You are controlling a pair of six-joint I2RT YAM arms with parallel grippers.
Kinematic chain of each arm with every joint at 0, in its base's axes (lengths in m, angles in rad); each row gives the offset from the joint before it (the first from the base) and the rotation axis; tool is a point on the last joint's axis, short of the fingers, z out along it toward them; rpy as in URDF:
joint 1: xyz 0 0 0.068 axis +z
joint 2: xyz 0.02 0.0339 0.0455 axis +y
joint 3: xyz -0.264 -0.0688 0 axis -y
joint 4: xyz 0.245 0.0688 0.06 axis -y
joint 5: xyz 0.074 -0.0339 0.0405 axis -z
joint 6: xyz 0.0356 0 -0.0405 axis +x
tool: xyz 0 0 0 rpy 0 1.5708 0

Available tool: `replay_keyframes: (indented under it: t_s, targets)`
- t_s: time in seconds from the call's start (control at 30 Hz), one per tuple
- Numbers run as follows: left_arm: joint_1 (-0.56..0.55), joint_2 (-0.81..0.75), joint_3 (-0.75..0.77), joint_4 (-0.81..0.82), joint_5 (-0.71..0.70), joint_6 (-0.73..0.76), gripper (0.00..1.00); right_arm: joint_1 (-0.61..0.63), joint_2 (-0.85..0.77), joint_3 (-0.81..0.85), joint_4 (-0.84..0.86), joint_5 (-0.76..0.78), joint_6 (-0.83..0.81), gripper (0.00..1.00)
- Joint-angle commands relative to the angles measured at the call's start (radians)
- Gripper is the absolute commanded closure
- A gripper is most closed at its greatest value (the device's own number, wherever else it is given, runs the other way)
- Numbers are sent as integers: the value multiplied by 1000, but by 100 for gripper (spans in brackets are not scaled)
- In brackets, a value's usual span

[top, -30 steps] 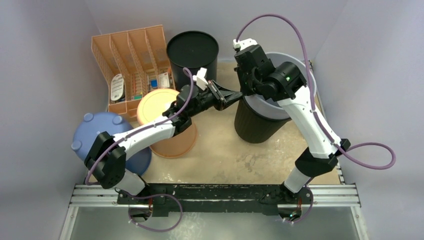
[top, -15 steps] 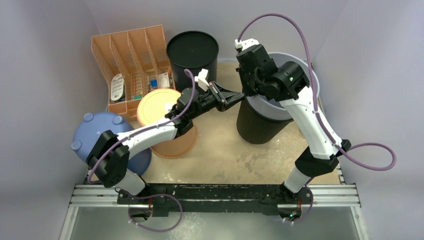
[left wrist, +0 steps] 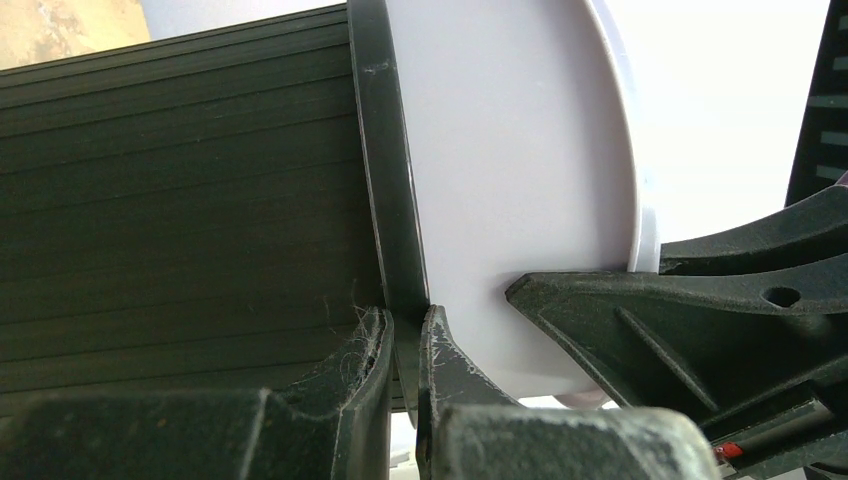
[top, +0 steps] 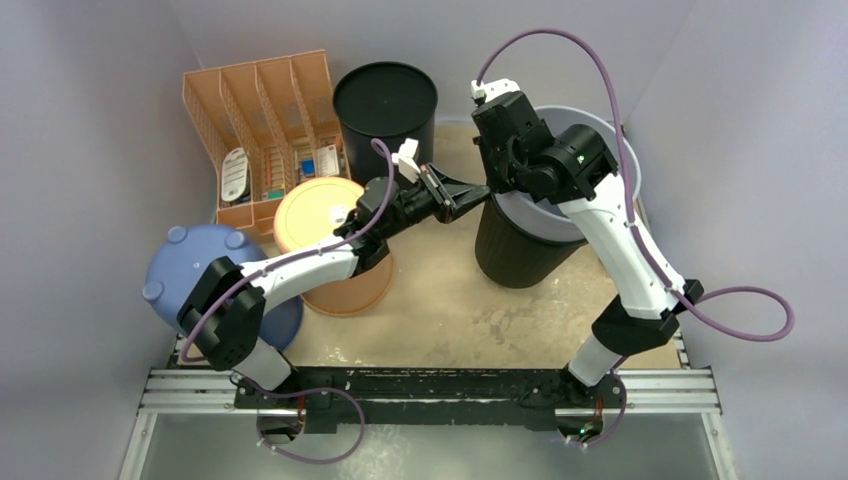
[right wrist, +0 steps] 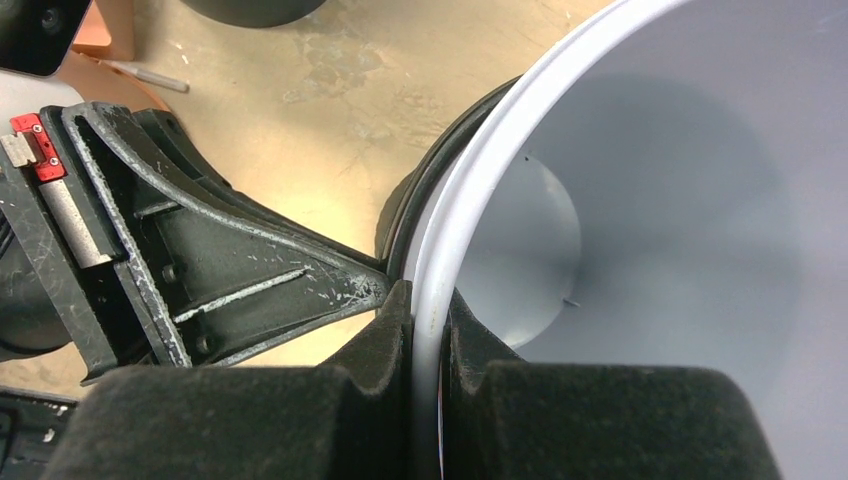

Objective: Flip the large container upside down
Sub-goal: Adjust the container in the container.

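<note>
While left gripper [left wrist: 405, 328] pinches black bin [left wrist: 180, 200] rim, right gripper [right wrist: 428, 305] clamps grey container [right wrist: 660, 200] nested inside bin; next, probably: lift out, invert.

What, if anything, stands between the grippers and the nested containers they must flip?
Nothing visible does. The left gripper is shut on the rim of the black ribbed bin, and the right gripper is shut on the rim of the pale bucket nested inside it.
</note>
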Motion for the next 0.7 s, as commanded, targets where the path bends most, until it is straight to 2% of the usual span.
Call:
replay_keyframes:
  t_s: [0.0,0.23,0.4,0.53,0.67]
  targets:
    - [20,128,-107,-440,-102,145,100,20,-194,-7,251,80,-18,100]
    - [20,75,-24,-505,-129,224,100,17,-239,-279,346,50,9,100]
    - [22,74,13,-555,-148,275,100,17,-224,-348,376,57,27,100]
    - [23,86,-14,-538,-149,276,100,17,-212,-282,372,72,9,100]
    - [26,106,-35,-535,-152,277,100,17,-166,-40,295,137,-9,100]
